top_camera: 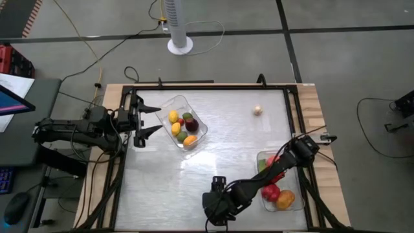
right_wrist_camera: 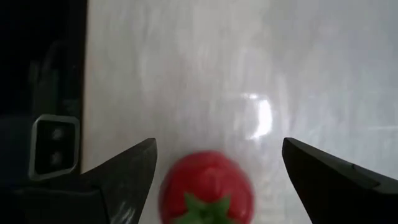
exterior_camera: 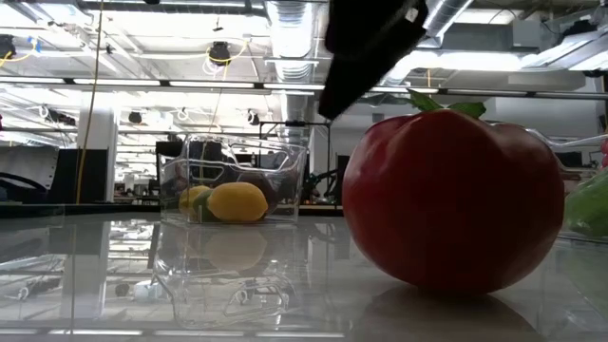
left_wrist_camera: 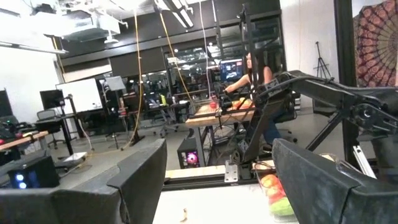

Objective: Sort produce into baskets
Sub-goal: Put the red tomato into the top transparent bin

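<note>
Right gripper [right_wrist_camera: 214, 174] is down at the table's near edge, jaws spread wide, and a red tomato [right_wrist_camera: 206, 190] sits on the table between them, untouched by either finger. Nothing is held yet. In the low view that tomato [exterior_camera: 454, 198] fills the foreground, stem up. The pickup looks like the step in hand: next, the jaws need to drop around it and squeeze. 1 basket [top_camera: 281, 182] lies just beside the right arm, with red and orange pieces inside. The other basket [top_camera: 184, 122] holds yellow, green and dark pieces. Left gripper [top_camera: 150, 121] waits beside it, jaws open and empty. 1 pale piece [top_camera: 258, 110] sits alone, well apart.
</note>
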Robot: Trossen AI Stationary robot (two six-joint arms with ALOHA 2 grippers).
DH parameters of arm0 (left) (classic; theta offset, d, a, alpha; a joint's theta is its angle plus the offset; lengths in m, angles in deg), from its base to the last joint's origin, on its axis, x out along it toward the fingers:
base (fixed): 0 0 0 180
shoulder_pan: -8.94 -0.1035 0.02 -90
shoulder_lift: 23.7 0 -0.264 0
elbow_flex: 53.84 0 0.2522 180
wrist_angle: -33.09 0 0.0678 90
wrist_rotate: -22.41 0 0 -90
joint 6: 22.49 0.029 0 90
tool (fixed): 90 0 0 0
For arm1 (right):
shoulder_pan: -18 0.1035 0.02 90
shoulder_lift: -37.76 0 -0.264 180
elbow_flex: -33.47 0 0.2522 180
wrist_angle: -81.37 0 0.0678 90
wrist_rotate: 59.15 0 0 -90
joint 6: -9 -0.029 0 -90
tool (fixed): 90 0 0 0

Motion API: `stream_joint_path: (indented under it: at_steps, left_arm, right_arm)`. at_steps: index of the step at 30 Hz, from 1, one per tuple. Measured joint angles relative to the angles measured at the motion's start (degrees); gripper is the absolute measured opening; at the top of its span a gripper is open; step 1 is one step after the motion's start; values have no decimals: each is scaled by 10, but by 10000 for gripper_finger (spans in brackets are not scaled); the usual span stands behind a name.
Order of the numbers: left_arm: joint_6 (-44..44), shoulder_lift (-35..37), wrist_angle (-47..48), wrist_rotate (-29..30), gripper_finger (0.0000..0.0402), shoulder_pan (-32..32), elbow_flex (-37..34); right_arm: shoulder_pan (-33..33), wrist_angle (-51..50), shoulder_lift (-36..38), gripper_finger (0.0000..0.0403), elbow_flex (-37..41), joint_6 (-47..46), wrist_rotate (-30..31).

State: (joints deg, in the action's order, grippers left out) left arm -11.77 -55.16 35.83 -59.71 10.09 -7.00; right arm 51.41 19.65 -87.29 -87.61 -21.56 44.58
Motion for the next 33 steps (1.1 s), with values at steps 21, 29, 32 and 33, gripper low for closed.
stream_joint_path:
  at_steps: [21,29,32,33]
  left_arm:
    - [6,0,1,0,278,0,0]
    - [6,0,1,0,278,0,0]
    - [6,0,1,0,278,0,0]
    - [6,0,1,0,278,0,0]
  right_arm:
    - [31,124,1,373,141,-54,45]
    - [33,126,1,323,158,-55,44]
    - [32,118,3,323,158,-50,44]
    - [29,114,4,323,158,-44,44]
